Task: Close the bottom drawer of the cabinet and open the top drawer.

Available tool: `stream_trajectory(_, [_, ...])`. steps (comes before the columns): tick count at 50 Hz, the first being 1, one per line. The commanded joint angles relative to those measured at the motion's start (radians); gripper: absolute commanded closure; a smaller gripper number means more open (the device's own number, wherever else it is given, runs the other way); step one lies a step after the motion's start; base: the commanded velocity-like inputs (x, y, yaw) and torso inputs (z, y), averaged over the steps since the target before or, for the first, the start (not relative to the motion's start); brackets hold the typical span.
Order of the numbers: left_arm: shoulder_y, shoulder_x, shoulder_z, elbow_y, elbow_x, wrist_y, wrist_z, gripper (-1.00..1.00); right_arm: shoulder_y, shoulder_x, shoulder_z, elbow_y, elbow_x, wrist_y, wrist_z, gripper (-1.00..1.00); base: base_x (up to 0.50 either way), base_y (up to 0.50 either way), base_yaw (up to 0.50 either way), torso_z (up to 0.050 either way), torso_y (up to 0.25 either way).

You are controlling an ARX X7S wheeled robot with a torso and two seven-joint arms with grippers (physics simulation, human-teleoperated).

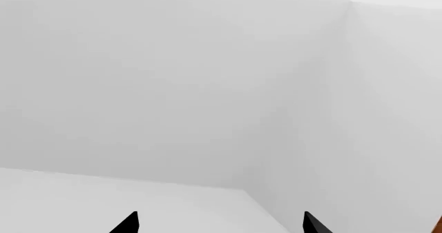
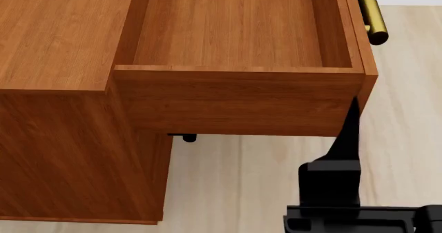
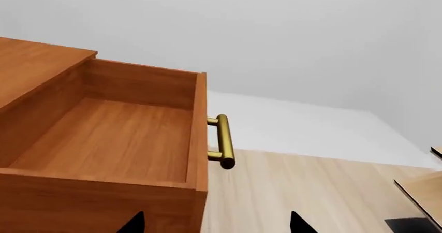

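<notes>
Your right gripper [image 3: 215, 223] has its jaws spread apart, and the top drawer [image 3: 103, 140] sits pulled well out of the cabinet [image 2: 55, 46], its near corner just ahead of the left jaw tip. The brass handle [image 3: 224, 141] stands on the drawer front, ahead of the jaws and slightly toward the right tip, not touching either. From the head camera the right arm [image 2: 338, 181] rises close beside the drawer's front corner. The bottom drawer is not showing in any view. Your left gripper [image 1: 219, 223] also has its jaws wide, facing only bare white walls [image 1: 173, 77]. Pale wood floor [image 3: 311, 191] stretches open to the right of the handle, plenty of room there.
</notes>
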Motion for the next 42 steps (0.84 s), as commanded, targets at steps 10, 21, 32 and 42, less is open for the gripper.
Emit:
stream_trajectory(10, [0.179,-0.072,-0.090,0.308,-0.044,-0.075,-0.107,-1.00,-0.076,0.000,-0.044,-0.014,-0.096,-0.057,0.003,-1.00,0.00,0.00,0.00,0.000,0.000])
stream_trajectory(21, [0.493,-0.304,-0.358,0.784,-0.247,-0.162,-0.188,-1.00,-0.272,-0.028,0.143,-0.013,-0.109,-0.006,0.001,-1.00,0.00,0.00,0.00,0.000,0.000])
stream_trajectory(32, [1.063,-1.130,-0.266,0.787,0.044,0.164,-0.593,-1.00,-0.412,-0.095,0.315,-0.014,-0.107,0.105,0.003,-1.00,0.00,0.00,0.00,0.000,0.000])
stream_trajectory(42, [1.021,-1.212,-0.085,0.787,0.146,0.164,-0.456,-1.00,-0.556,-0.218,0.479,-0.013,-0.104,0.247,0.003,-1.00,0.00,0.00,0.00,0.000,0.000])
